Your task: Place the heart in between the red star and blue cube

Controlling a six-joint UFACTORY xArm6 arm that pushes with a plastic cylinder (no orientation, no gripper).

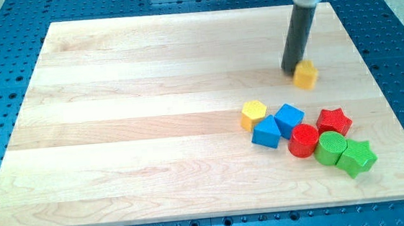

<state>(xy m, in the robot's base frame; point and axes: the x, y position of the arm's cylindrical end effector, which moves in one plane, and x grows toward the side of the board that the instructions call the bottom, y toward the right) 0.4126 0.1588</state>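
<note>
My tip (290, 70) rests on the board at the view's upper right, touching the left side of a small yellow block (305, 75) whose shape I cannot make out clearly. The blue cube (289, 118) sits below it in a cluster at the view's lower right. The red star (334, 121) lies just right of the blue cube, with a narrow gap between them. The yellow block by my tip is well above that cluster.
A yellow hexagon-like block (254, 113) and a blue wedge-shaped block (266, 133) lie left of the cube. A red cylinder (305, 141), a green cylinder (330, 148) and a green star (356, 156) lie below it. The wooden board (131, 133) sits on a blue perforated table.
</note>
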